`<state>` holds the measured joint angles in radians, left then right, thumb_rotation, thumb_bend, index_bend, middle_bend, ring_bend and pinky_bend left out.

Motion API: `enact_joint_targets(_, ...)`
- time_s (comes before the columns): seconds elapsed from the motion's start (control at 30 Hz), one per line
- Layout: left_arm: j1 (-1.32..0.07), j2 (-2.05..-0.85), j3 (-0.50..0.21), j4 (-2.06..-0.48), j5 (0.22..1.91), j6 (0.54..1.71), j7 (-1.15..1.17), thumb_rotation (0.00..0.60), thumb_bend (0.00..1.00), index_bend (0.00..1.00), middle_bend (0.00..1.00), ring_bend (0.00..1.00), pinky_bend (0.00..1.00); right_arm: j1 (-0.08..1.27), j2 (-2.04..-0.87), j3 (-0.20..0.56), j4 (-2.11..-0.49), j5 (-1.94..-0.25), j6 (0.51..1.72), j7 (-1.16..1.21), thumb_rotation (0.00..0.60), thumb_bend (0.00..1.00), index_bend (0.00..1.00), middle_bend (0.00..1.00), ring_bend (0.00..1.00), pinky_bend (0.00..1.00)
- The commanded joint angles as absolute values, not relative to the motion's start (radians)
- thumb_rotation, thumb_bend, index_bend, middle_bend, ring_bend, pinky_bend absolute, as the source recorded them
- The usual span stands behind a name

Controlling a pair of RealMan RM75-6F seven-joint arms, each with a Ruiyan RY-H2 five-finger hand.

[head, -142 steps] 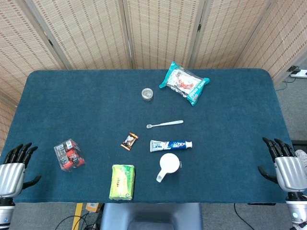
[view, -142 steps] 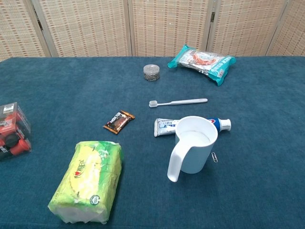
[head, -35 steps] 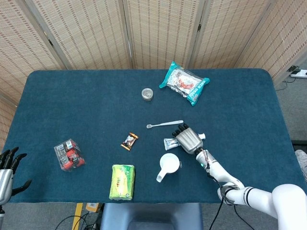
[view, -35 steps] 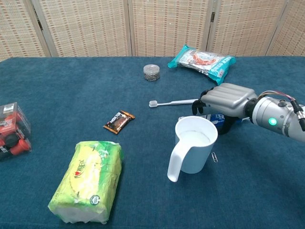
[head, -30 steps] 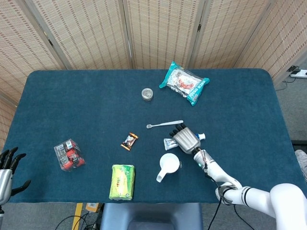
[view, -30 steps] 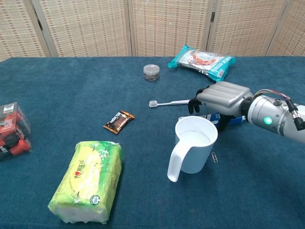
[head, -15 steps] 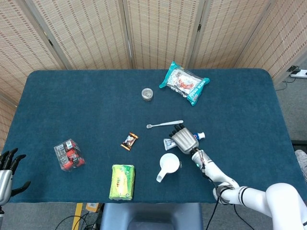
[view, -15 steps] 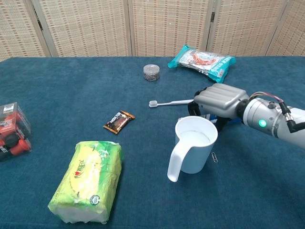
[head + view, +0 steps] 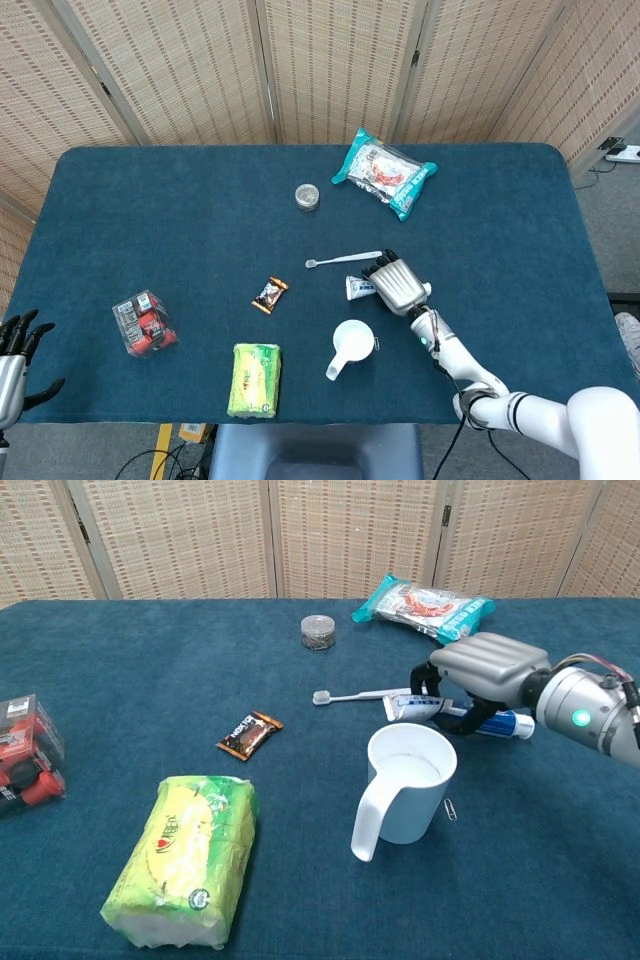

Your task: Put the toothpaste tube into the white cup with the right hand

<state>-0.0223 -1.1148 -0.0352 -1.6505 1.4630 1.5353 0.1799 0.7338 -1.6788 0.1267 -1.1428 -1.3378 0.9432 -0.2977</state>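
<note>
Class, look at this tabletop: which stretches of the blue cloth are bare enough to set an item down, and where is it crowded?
Bare: the far left corner beyond the small jar, and the right side past the snack bag. Crowded: the middle, where the right hand holds the toothpaste tube near the toothbrush and white cup.

Toothpaste tube (image 9: 415, 707) middle under right hand (image 9: 484, 676); left hand (image 9: 12, 362) cropped

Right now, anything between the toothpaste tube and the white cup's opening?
Nothing visible. The right hand holds the toothpaste tube just behind the white cup, whose mouth is open and empty. The toothbrush lies behind the tube, off the path.
</note>
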Motion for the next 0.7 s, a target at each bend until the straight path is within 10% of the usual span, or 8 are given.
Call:
enact_joint_targets(0.03,-0.024,-1.112,-0.037,-1.656,1.467,1.538,0.183,0.6,0.21,0.23,0.1,0.09,0.15,0.695,-1.625,0.139,-1.194,-1.38,1.024,-0.175,0.6,0.42,0.66,0.54,0.31,0.22)
enact_joint_targets(0.7,-0.036,-1.094,-0.042,-1.71,1.479,1.535,0.22,0.6,0.21,0.24,0.1,0.09,0.15,0.635,-1.464,0.135,-1.529,-1.672,1.324,0.461,0.6,0.41,0.67,0.55,0.32,0.22)
